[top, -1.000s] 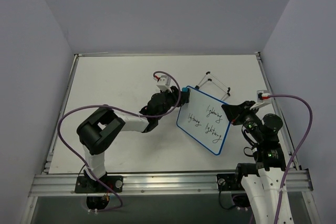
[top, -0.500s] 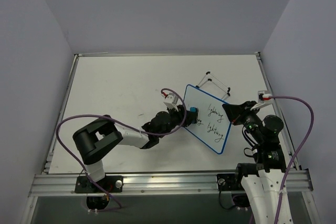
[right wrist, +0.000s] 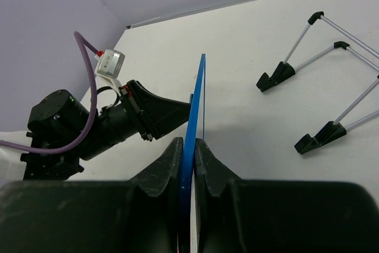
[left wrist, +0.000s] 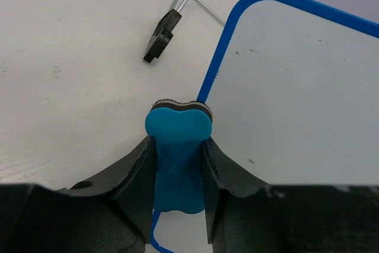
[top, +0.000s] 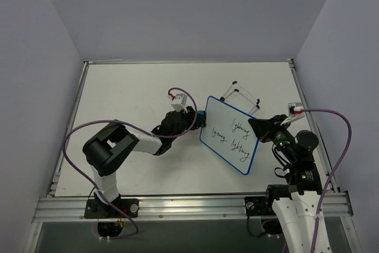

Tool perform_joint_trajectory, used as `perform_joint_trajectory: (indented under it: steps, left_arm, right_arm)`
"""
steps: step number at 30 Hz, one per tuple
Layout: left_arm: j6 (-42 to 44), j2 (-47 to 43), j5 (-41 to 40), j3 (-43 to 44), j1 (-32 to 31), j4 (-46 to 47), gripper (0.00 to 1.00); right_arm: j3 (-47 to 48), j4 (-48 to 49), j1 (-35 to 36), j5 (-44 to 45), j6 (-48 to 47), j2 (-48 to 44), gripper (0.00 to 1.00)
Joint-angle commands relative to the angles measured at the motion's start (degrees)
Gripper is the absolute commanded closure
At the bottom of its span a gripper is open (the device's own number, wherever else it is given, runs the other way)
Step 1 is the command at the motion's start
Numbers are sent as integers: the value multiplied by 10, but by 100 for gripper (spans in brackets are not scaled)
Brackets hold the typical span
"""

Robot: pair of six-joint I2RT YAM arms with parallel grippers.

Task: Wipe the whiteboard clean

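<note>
The whiteboard (top: 230, 135) has a blue rim and dark cursive writing, and is held tilted off the table. My right gripper (top: 258, 127) is shut on its right edge; the right wrist view shows the blue rim (right wrist: 194, 111) edge-on between the fingers. My left gripper (top: 196, 117) is shut on the small blue bone-shaped eraser (left wrist: 177, 158), whose tip sits at the board's upper left rim (left wrist: 214, 75). The writing is not in the left wrist view.
The silver wire stand legs (top: 243, 95) lie on the white table (top: 130, 93) behind the board, also in the right wrist view (right wrist: 320, 75). One stand foot (left wrist: 161, 37) lies left of the board's corner. Walls enclose the table on three sides.
My left gripper swept with the eraser down over the board's left part, then back up to the upper left corner. The board shifted slightly in my right gripper.
</note>
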Motion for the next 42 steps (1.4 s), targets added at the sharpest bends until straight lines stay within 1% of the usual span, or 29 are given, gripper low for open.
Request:
perform_joint_trajectory:
  steps: [1, 5, 8, 11, 12, 15, 20, 27, 29, 31, 35, 38, 39, 40, 42]
  left_arm:
    - [11, 34, 35, 41, 6, 13, 98]
    - [12, 28, 41, 49, -7, 18, 98]
    - [15, -2, 28, 32, -30, 28, 98]
    - [14, -33, 15, 22, -57, 28, 98]
    - [17, -43, 6, 22, -77, 28, 98]
    - [31, -55, -14, 30, -109, 34, 98]
    - [27, -42, -3, 71, -148, 44, 98]
    - [50, -46, -6, 158, -197, 8, 98]
    - [61, -50, -14, 172, -212, -14, 98]
    - [62, -52, -16, 178, -219, -14, 98]
    - [69, -49, -47, 169, -228, -23, 98]
    - [86, -49, -95, 160, -225, -44, 98]
    - [90, -49, -133, 160, -222, -69, 98]
    - [99, -48, -149, 161, -221, -77, 98]
    - [95, -44, -179, 154, -203, -87, 98]
  right_arm:
    - [13, 87, 17, -90, 52, -5, 100]
    - [10, 82, 18, -80, 49, -5, 100]
    - [4, 85, 18, -74, 49, -6, 100]
    - [-9, 94, 18, -72, 54, -9, 100]
    - [-15, 100, 18, -72, 56, -9, 100]
    - [-23, 108, 18, -66, 62, -12, 100]
    - [-26, 119, 19, -66, 75, -10, 100]
    - [-26, 110, 19, -57, 79, -16, 100]
    - [-29, 109, 19, -53, 81, -18, 100]
    - [-31, 112, 20, -51, 85, -18, 100]
    - [-24, 111, 20, -46, 87, -20, 100]
    - [-15, 101, 21, -44, 89, -18, 100]
    - [-12, 97, 21, -43, 90, -18, 100]
    - [-10, 95, 22, -43, 92, -18, 100]
    - [-5, 93, 23, -42, 95, -18, 100]
